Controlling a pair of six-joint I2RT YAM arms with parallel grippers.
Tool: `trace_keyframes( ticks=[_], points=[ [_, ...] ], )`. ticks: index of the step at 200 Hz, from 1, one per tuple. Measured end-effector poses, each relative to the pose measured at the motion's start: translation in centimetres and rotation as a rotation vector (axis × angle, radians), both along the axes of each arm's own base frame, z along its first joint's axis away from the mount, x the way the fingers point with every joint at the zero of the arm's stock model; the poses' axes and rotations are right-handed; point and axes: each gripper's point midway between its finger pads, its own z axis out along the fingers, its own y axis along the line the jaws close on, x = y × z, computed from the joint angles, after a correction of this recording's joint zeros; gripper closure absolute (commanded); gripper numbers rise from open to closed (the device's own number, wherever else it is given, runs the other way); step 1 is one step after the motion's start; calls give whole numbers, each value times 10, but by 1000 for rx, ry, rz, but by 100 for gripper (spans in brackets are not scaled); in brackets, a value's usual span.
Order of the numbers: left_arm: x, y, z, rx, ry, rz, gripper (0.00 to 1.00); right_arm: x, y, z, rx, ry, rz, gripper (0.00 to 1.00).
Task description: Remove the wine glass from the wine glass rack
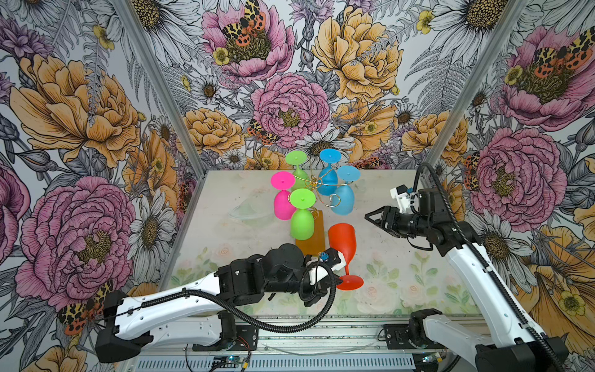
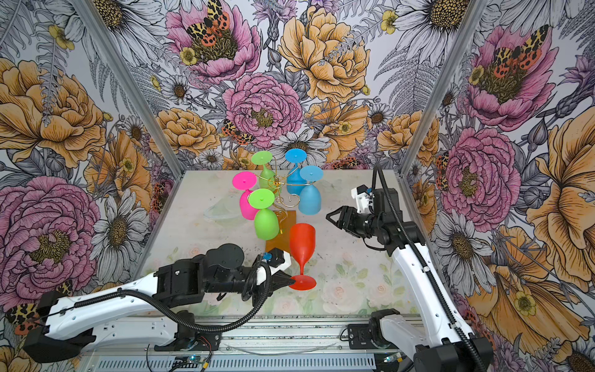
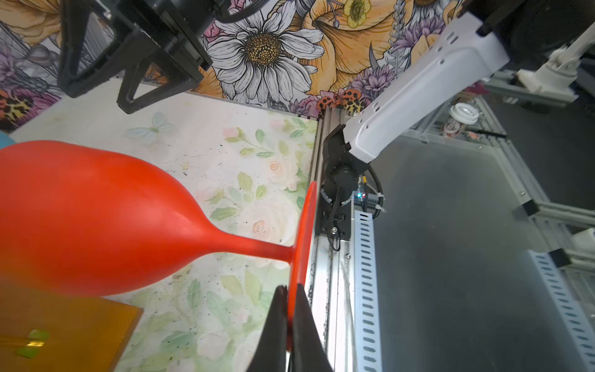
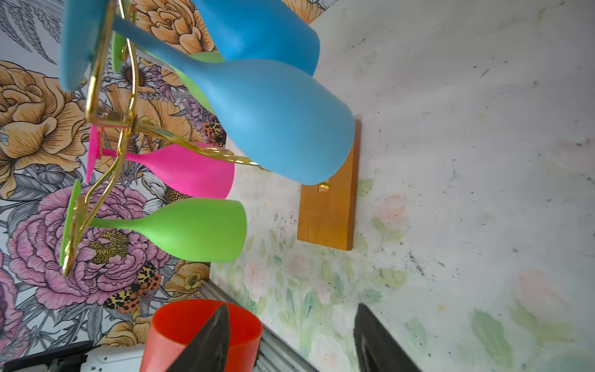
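Your left gripper [image 2: 289,281] is clamped on the rim of the red wine glass's foot; the left wrist view shows the two black fingers [image 3: 306,322] pinching the thin red disc edge-on. The wine glass [image 1: 342,240] is held on its side, bowl pointing away from you, above the near middle of the table [image 1: 402,257]. It is off the wine glass rack [image 1: 313,184], just to the right of the near end of the rack's amber base [image 1: 317,225], and apart from the gold wire arms. The foot is well clear of the table.

Your right gripper [image 1: 368,217] hangs to the right of the rack and above the table, its jaws spread with nothing between them. It points left toward the red glass's bowl, close to it. In the right wrist view its near finger [image 4: 209,341] overlaps the red bowl's rim [image 4: 170,328], without contact.

Five glasses hang upside down on the rack. A green one [image 1: 302,222] is nearest you, a pink one [image 1: 283,206] hangs to its left and a second green one [image 1: 297,170] at the far left. Two blue ones fill the right side, one farther [image 1: 327,182] and one nearer [image 1: 344,199].
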Motion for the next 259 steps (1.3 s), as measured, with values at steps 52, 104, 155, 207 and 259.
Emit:
trace_keyframes(
  ticks=[52,104,155,207,259],
  points=[
    [2,1,-9,117,-331,-8,100,-3,-5,4,-89,68,39,38],
    [5,-4,-59,371,-599,-70,100,-4,2,21,-71,87,86,41],
    [19,4,-71,501,-767,-77,100,-21,26,39,-32,80,201,47],
    [28,11,-76,586,-879,-86,100,-35,42,26,-50,144,300,59],
    [35,17,-85,663,-947,-84,100,-45,46,20,-67,165,348,75]
  ],
)
